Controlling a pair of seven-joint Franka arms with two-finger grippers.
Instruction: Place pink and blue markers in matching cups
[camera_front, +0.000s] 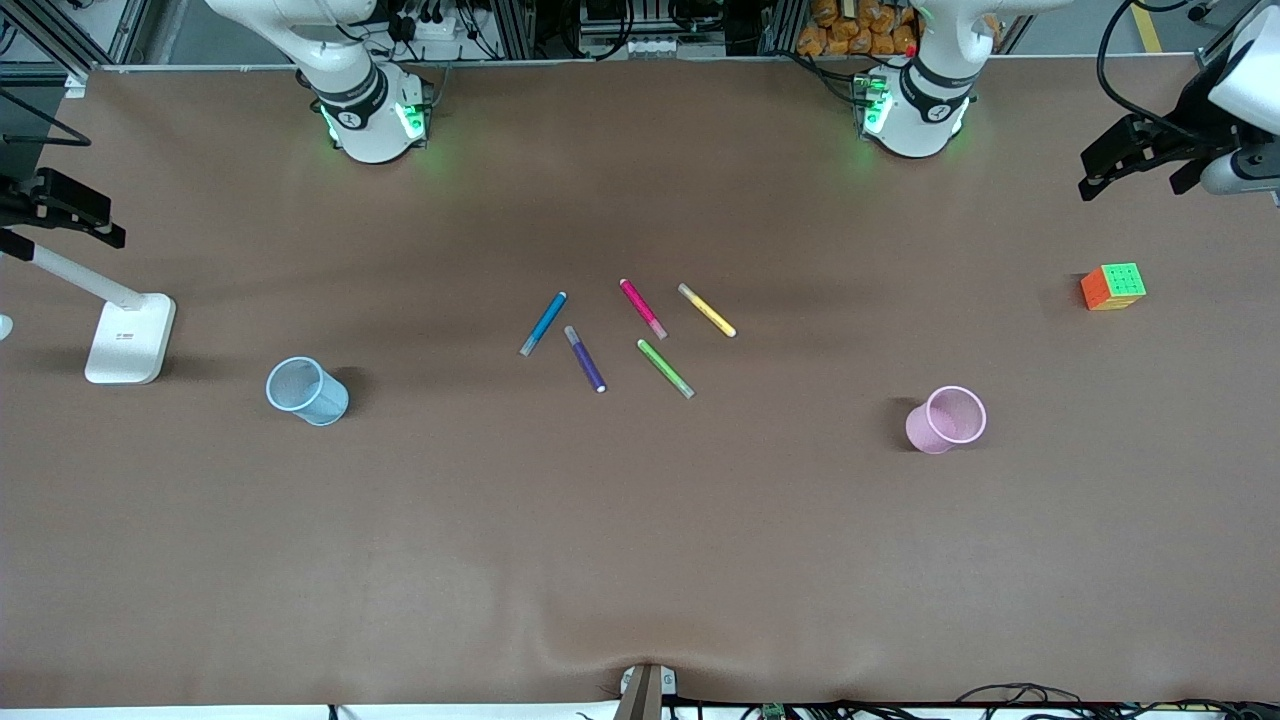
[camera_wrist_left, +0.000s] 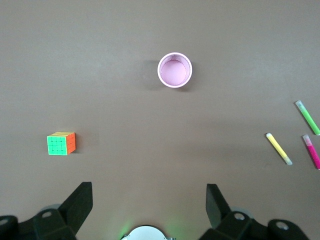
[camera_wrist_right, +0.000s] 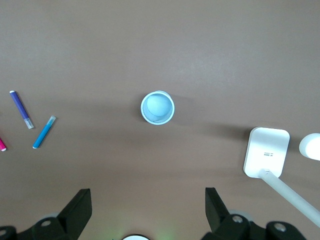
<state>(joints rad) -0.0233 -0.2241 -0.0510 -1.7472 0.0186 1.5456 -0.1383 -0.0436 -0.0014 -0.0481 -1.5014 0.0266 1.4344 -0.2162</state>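
Note:
The blue marker (camera_front: 544, 323) and the pink marker (camera_front: 642, 308) lie flat at mid-table among other markers. The pale blue cup (camera_front: 305, 391) stands upright toward the right arm's end, and the pink cup (camera_front: 947, 419) stands upright toward the left arm's end. My left gripper (camera_front: 1140, 165) is held high at its end of the table, open and empty (camera_wrist_left: 148, 189), looking down on the pink cup (camera_wrist_left: 175, 70) and pink marker (camera_wrist_left: 311, 151). My right gripper (camera_front: 70, 215) is high at the other end, open and empty (camera_wrist_right: 147, 192), over the blue cup (camera_wrist_right: 157, 107) and blue marker (camera_wrist_right: 44, 132).
A purple marker (camera_front: 585, 358), a green marker (camera_front: 665, 368) and a yellow marker (camera_front: 707, 310) lie beside the two task markers. A colour cube (camera_front: 1113, 286) sits toward the left arm's end. A white lamp stand (camera_front: 130, 340) stands near the blue cup.

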